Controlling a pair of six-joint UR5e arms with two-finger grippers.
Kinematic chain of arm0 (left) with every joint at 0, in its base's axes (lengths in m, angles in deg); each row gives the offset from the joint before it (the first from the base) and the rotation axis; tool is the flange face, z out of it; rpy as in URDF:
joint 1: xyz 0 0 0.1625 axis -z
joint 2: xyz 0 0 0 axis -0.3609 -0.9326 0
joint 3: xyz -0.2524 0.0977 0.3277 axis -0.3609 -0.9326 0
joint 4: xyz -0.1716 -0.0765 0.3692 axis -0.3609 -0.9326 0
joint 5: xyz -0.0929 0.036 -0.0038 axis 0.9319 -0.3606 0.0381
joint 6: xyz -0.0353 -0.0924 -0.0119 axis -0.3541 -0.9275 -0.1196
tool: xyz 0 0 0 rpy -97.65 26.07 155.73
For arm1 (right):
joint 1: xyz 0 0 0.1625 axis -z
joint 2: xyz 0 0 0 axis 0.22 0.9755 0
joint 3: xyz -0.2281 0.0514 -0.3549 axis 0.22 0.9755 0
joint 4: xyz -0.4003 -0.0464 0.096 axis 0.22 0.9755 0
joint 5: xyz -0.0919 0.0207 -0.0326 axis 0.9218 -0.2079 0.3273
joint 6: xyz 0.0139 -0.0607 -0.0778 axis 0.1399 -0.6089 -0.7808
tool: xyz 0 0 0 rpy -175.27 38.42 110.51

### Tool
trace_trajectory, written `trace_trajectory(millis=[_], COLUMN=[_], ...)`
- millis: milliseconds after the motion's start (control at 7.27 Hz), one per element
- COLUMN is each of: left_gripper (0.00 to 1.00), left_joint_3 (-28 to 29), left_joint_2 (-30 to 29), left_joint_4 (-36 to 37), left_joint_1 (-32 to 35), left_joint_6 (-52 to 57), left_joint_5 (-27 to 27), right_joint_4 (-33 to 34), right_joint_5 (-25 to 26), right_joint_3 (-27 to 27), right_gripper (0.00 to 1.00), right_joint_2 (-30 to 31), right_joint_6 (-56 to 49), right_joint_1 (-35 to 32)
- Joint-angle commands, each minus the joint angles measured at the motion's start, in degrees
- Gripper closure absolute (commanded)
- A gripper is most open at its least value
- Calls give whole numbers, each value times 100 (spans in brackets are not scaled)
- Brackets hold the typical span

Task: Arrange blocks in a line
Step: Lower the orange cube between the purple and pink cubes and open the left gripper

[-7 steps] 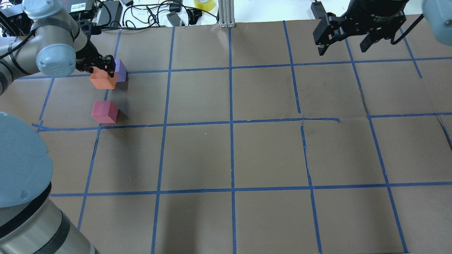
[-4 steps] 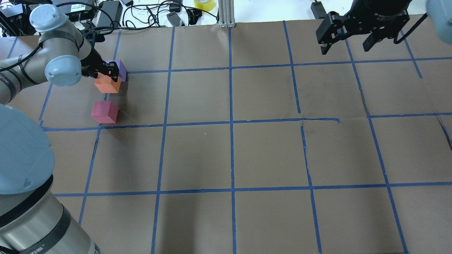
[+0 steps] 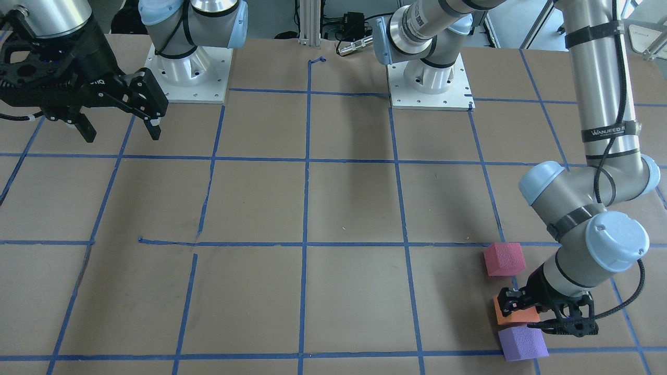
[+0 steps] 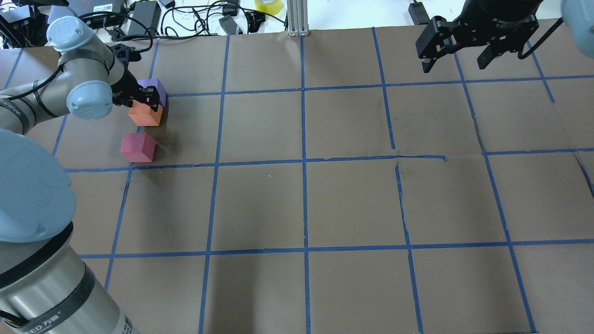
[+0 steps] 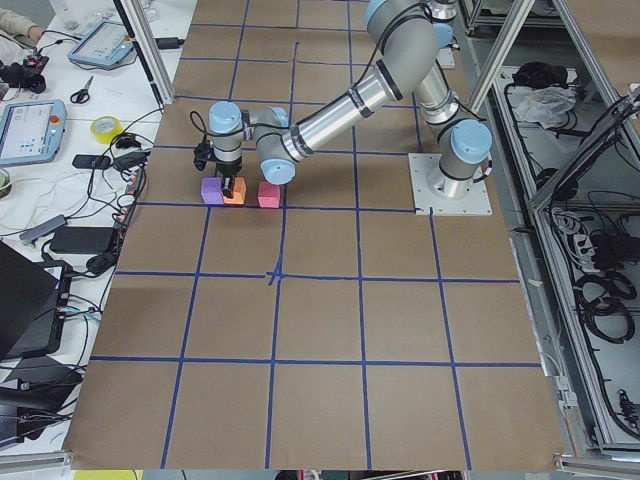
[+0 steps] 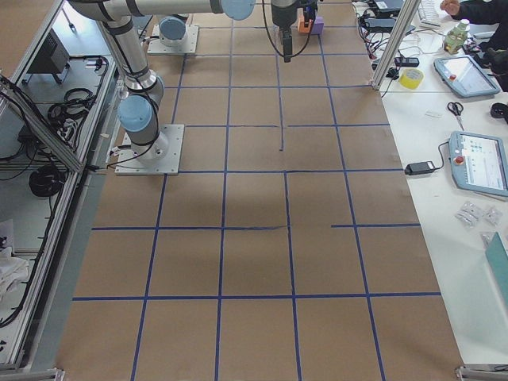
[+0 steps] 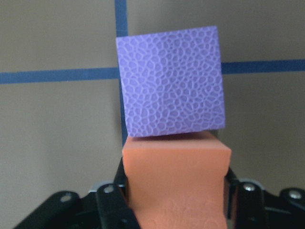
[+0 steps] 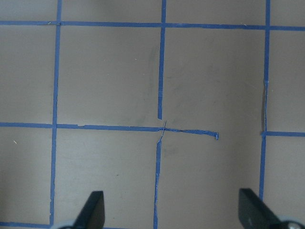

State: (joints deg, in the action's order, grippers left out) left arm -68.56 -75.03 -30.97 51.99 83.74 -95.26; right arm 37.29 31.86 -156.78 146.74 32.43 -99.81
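Observation:
My left gripper [image 4: 147, 101] is shut on the orange block [image 4: 147, 116], holding it low over the paper between the other two. The purple block [image 4: 156, 86] sits just beyond it, its near face against the orange block in the left wrist view [image 7: 171, 88]. The pinkish-red block [image 4: 137, 147] lies apart on the near side. In the front-facing view the pinkish-red [image 3: 504, 259], orange [image 3: 513, 316] and purple [image 3: 522, 344] blocks form a rough row. My right gripper [image 4: 455, 60] is open and empty, high over the far right.
Brown paper with a blue tape grid [image 4: 304, 160] covers the table. Cables, power bricks and a yellow tape roll [image 4: 268, 5] lie past the far edge. An aluminium post [image 4: 297, 18] stands at the far middle.
My left gripper has moved down with the orange block, still beside the purple block. My right gripper has shifted slightly and stays open.

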Motion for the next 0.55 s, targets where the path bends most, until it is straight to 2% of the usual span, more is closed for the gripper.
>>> trace_trajectory(millis=[0,138,275,413], left_gripper=[32,0,0,0], left_joint_3=[-231,-180,-153,-144], left_joint_2=[41,120,164,243], left_joint_4=[263,185,89,36], left_joint_1=[-2,-2,-11,-20], left_joint_6=[-93,-59,-67,-76], left_joint_5=[-56,-222,-458,-461], right_joint_4=[-6,-6,-6,2], right_joint_5=[5,5,5,5], right_joint_3=[-24,-15,-33,-68], right_gripper=[0,0,0,0], right_joint_2=[5,5,-3,5], right_joint_6=[8,8,8,-1], right_joint_1=[0,-8,-8,0])
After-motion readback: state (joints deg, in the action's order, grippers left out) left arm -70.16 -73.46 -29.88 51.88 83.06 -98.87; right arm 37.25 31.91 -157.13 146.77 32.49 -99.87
